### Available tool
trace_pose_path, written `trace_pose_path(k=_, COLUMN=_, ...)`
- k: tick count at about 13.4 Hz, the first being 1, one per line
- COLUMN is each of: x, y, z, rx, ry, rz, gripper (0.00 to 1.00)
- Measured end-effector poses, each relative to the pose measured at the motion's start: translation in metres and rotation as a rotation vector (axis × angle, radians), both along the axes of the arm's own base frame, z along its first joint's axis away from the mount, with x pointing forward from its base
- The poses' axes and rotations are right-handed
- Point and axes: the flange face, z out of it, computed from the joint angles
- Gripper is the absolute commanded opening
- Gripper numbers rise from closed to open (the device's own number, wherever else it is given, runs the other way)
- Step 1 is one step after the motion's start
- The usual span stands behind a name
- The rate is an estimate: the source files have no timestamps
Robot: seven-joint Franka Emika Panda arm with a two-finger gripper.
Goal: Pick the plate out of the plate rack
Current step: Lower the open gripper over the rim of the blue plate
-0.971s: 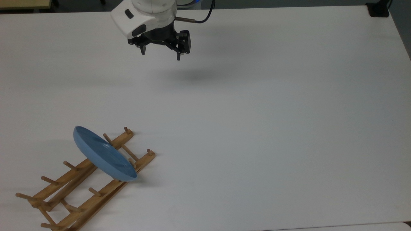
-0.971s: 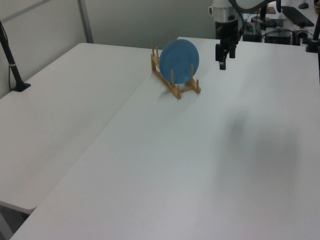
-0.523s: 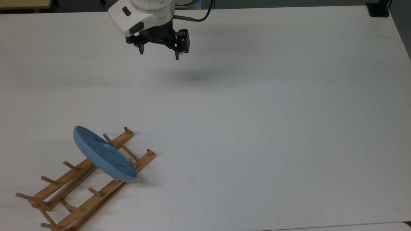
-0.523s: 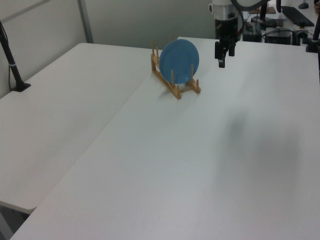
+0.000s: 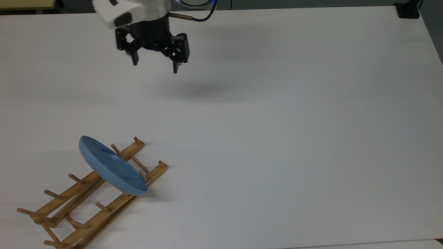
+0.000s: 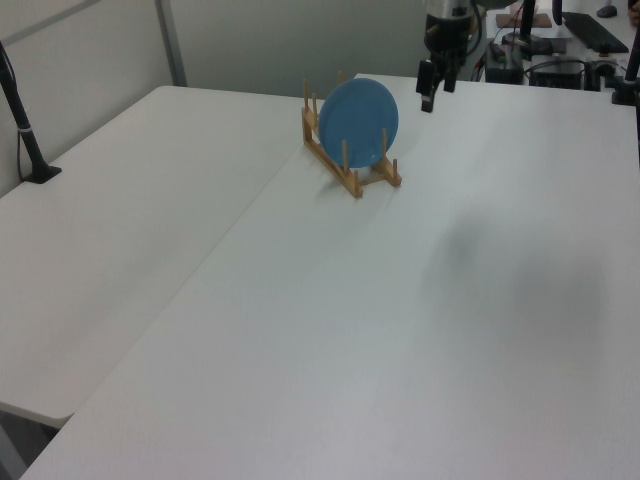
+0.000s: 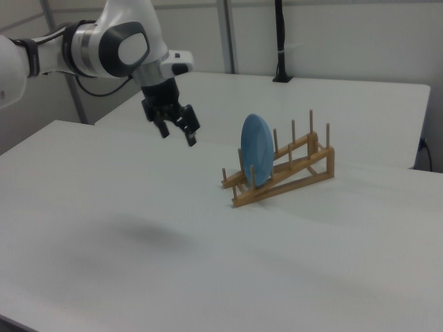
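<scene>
Plate rack [image 5: 93, 193]: light-brown wood, two long rails, crossbars, short upright dowel pegs; sits near table [image 5: 277, 138] front-left corner in top view. Table smooth, white, matte. Plate [image 5: 112, 166]: round, shallow, matte light blue, plain; stands on edge between pegs. Gripper [image 5: 154, 65]: black, fingers spread, empty, above table's far edge, well apart from plate.

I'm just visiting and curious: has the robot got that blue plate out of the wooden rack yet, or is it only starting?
Only starting. Nothing looks done: the plate stands on edge between the pegs of the rack. In hand: the claw hangs open and empty above the table, well apart from the plate. Left: reach the plate, close on its rim and lift it out.
</scene>
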Motion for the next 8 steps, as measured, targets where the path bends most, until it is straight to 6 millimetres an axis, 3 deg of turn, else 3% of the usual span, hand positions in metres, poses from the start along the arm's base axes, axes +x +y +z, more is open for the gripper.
trace_pose_path(k=4, x=0.01, y=-0.022, z=0.008, rx=-0.015, ry=-0.105, rz=0.025, gripper=1.0)
trace_pose_path(k=8, x=0.027, y=-0.029, z=0.005, rx=-0.087, ry=-0.203, rz=0.121, gripper=1.0)
